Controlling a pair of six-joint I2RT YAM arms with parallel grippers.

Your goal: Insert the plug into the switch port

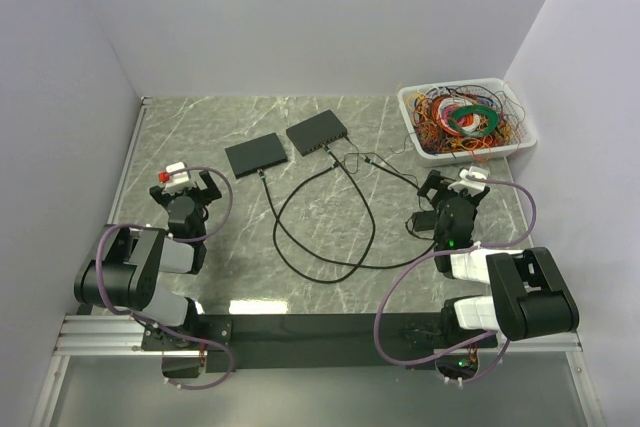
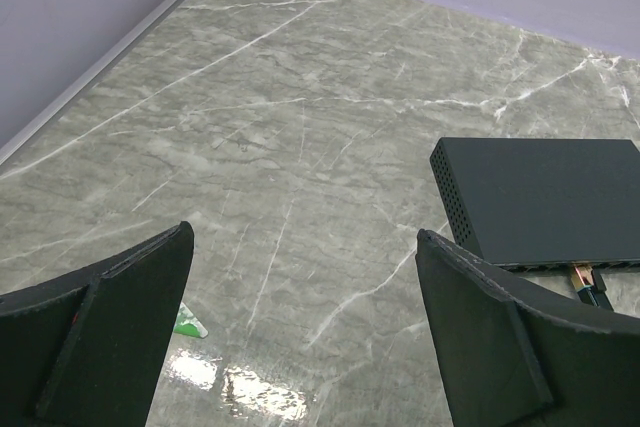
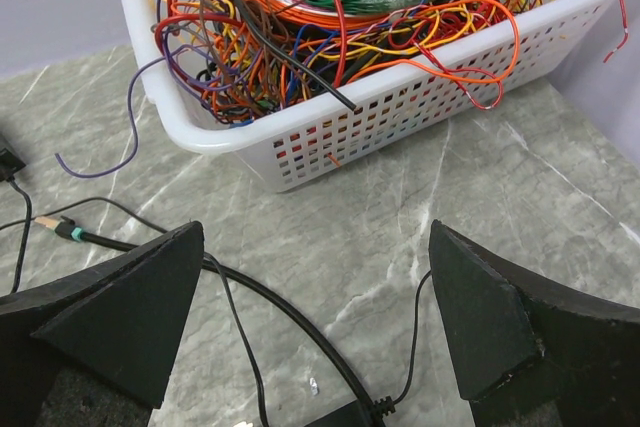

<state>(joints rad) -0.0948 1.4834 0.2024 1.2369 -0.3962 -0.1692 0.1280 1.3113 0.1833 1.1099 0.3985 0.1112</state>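
Two flat black switches lie at the back middle of the table, the left switch (image 1: 255, 155) and the right switch (image 1: 317, 132). In the left wrist view the left switch (image 2: 545, 197) has a plug (image 2: 585, 277) in its front edge. A loose plug with a teal and gold tip (image 3: 62, 228) lies on the table left of my right gripper, and also shows in the top view (image 1: 375, 160). My left gripper (image 1: 188, 187) (image 2: 305, 317) is open and empty, near-left of the left switch. My right gripper (image 1: 450, 187) (image 3: 315, 317) is open and empty above black cable (image 3: 290, 317).
A white basket (image 1: 520, 137) (image 3: 420, 97) full of tangled coloured wires stands at the back right. Black cables loop over the middle of the table (image 1: 320, 262). A black adapter (image 1: 420, 222) lies by my right gripper. A small green scrap (image 2: 188, 324) lies by my left fingers.
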